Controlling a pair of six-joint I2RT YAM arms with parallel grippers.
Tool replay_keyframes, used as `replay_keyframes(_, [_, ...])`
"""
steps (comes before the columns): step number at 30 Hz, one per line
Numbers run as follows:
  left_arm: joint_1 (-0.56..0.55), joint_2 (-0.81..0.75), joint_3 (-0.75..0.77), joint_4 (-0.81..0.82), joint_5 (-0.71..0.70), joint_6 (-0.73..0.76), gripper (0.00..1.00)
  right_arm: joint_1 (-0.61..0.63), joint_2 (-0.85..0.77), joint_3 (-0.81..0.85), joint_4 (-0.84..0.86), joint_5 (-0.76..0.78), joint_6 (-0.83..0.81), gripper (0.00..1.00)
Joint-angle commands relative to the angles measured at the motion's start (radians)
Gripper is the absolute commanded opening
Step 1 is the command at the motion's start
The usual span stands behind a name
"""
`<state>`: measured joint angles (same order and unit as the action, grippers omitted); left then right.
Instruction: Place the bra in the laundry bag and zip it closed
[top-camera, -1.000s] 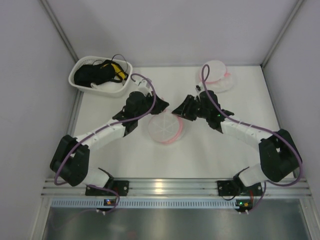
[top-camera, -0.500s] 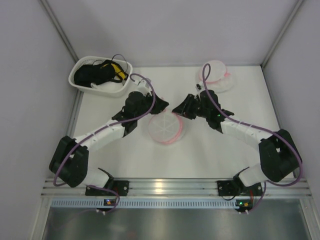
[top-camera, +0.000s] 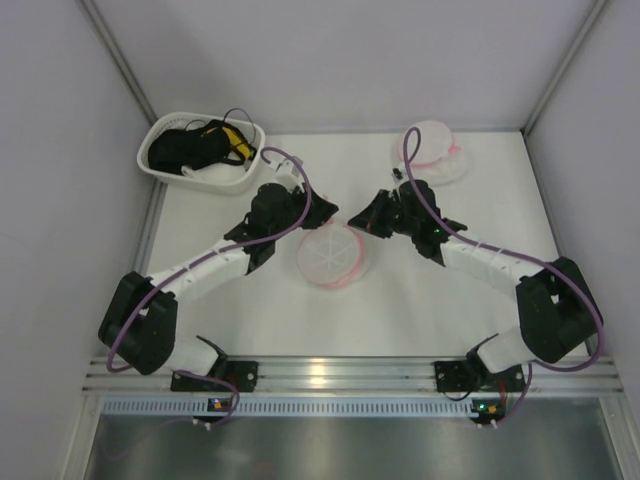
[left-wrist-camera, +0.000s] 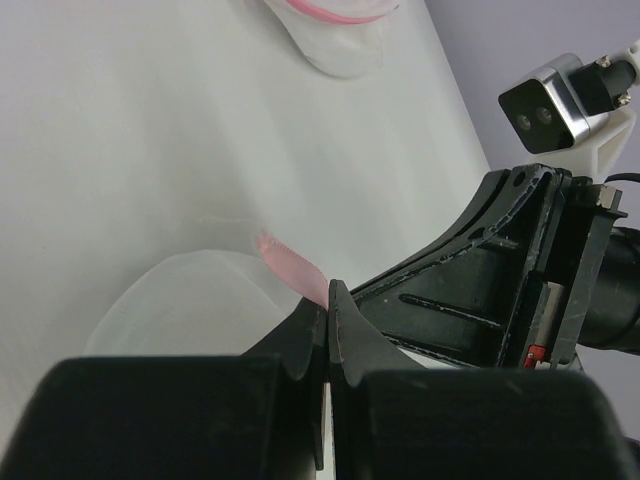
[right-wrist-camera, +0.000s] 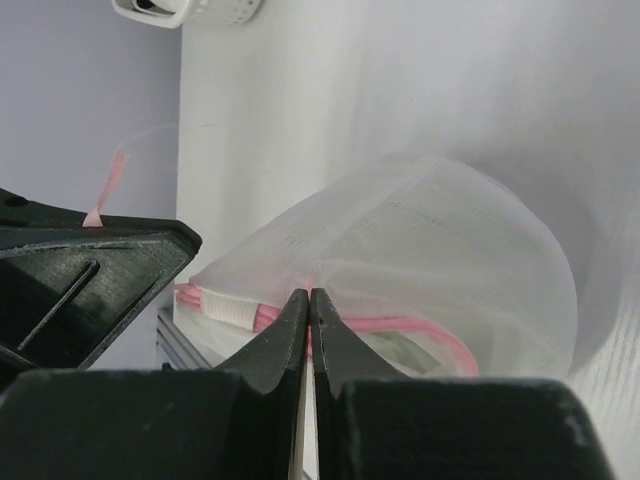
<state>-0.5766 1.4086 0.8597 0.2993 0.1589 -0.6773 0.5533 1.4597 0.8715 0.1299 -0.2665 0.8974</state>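
Observation:
The laundry bag (top-camera: 330, 256), a round white mesh pouch with a pink zipper ring, is held up above mid-table between both arms. My left gripper (top-camera: 306, 222) is at its back left rim, shut on a pink tab (left-wrist-camera: 290, 268) of the bag. My right gripper (top-camera: 354, 222) is at its back right rim, shut on the mesh and pink zipper (right-wrist-camera: 400, 325). In the right wrist view a white ribbed band (right-wrist-camera: 225, 310) sits on the pink zipper rim. I cannot tell whether it is the bra.
A white plastic basket (top-camera: 202, 152) holding a black tangle with yellow bits stands at the back left. A second pale domed pouch with pink trim (top-camera: 432, 152) lies at the back right, also in the left wrist view (left-wrist-camera: 340, 40). Grey walls enclose the table.
The right gripper has shifted slightly to the right along the bag's rim. The left gripper and the bag have barely moved.

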Motion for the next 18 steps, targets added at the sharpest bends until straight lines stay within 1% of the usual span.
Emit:
replay_keyframes(1, [-0.002,-0.046,-0.01,0.075,-0.015,0.015,0.0,-0.001,-0.002,0.052,0.017,0.033,-0.037,0.0])
replay_keyframes(5, [-0.002,-0.059,-0.016,0.075,-0.036,0.021,0.0,-0.001,-0.016,0.055,-0.015,0.072,-0.069,0.0])
replay_keyframes(11, [-0.002,-0.082,-0.014,0.077,-0.076,0.019,0.0,-0.001,-0.071,0.023,-0.084,0.173,-0.121,0.0])
replay_keyframes(18, [-0.002,-0.121,-0.025,0.072,-0.123,0.031,0.0,-0.001,-0.085,0.001,-0.127,0.214,-0.14,0.0])
